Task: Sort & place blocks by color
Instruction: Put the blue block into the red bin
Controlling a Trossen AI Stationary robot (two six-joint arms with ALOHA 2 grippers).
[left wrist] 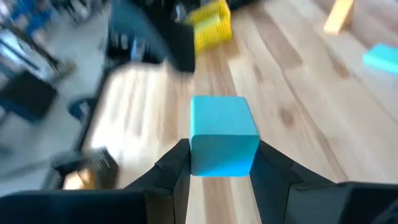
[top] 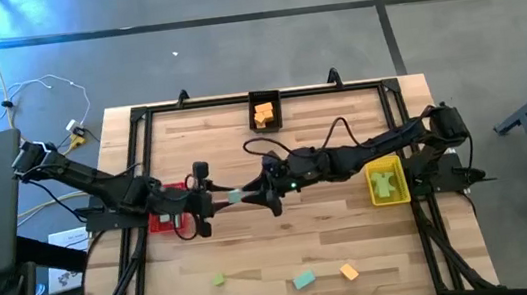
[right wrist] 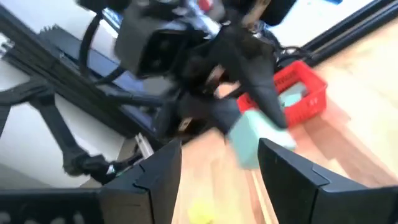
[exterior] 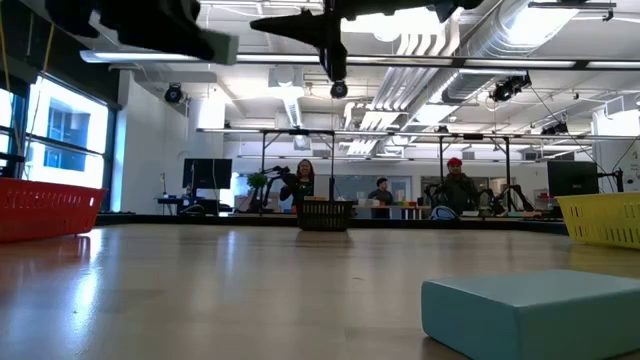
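A teal block [left wrist: 222,134] hangs in the air over the middle of the table, with my left gripper [left wrist: 221,177] shut on it, just right of the red bin [top: 174,219]. My right gripper [right wrist: 217,168] faces it from the table's right and is open, its fingers standing to either side of the block's other end [right wrist: 252,143]. On the wood near the front edge lie a yellow-green block [top: 218,279], a second teal block [top: 304,280] and an orange block [top: 349,272]. My left gripper pinches the teal block's near end [left wrist: 217,165] between its two fingers [left wrist: 177,171], one on each side face. The fingers come from the table's left, slanting a little downward. The block juts out ahead of the fingertips, lifted clear of the table.
A black bin [top: 265,112] holding orange blocks sits at the far edge. A yellow bin [top: 387,181] with a yellow-green block stands at the right under my right arm. People stand in the room beyond the table.
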